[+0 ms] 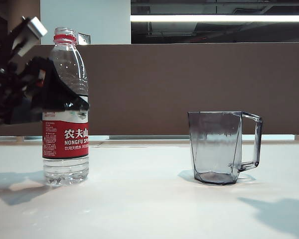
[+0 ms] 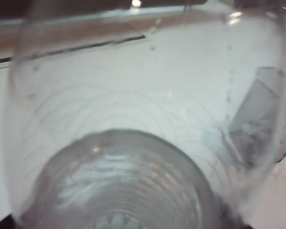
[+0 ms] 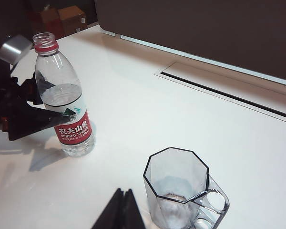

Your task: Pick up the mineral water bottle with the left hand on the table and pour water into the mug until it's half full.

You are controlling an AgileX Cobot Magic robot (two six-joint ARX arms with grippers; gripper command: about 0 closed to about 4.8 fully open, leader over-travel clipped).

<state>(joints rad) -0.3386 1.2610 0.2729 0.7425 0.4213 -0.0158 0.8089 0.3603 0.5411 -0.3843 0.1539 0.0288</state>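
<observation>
One bottle and one mug are seen on a white desk.

The mineral water bottle (image 1: 66, 107), uncapped, stands upright between the spread fingers of the left tool (image 1: 65, 102), not clenched. The mug (image 1: 220, 147) stands well apart beyond it, nothing between. A brown partition (image 1: 189, 84) backs the desk (image 1: 149, 209). The right tool (image 3: 120, 212) hangs clenched beside the mug.

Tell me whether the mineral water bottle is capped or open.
Open. The mineral water bottle stands upright on the table; its mouth shows as a bare ring above the red neck band, no cap. The left gripper flanks it.
</observation>
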